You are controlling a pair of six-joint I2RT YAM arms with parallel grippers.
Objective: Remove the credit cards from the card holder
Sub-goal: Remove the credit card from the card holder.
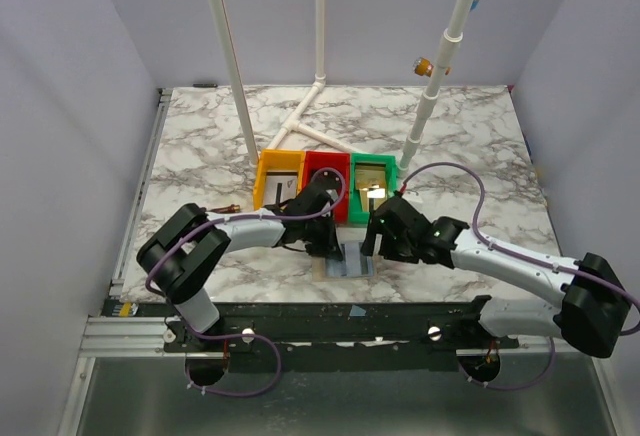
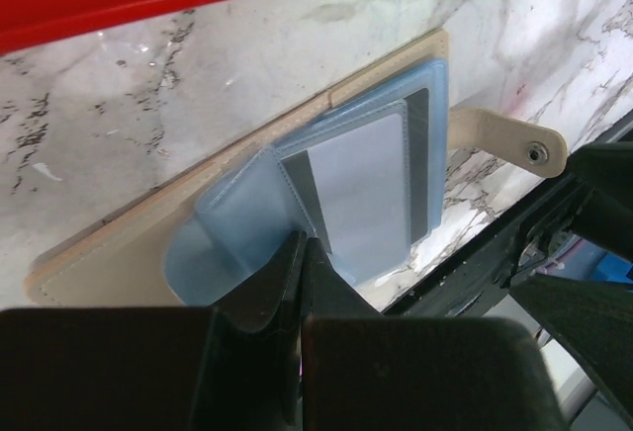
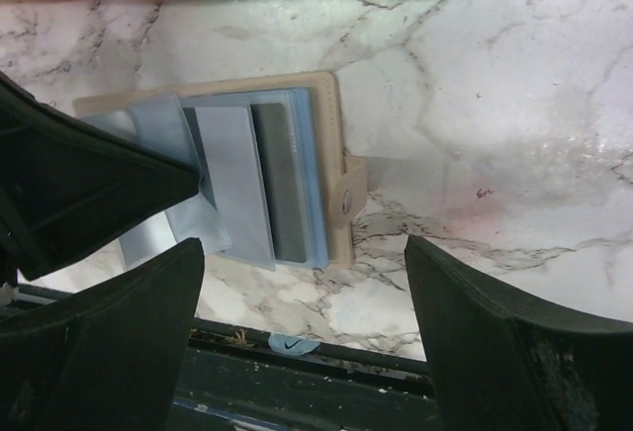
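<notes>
Card holder [image 3: 287, 174] lies open on counter [image 3: 514, 105]: tan cover, pale-blue sleeves fanned. Left pincer [image 2: 300, 253] clenched on a sleeve; right pincer [image 3: 302, 253] released.

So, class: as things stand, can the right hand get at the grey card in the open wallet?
Probably yes. The right hand hangs open above the wallet, and the grey card lies in plain view; the left hand pinches a plastic sleeve off to one side.
</notes>
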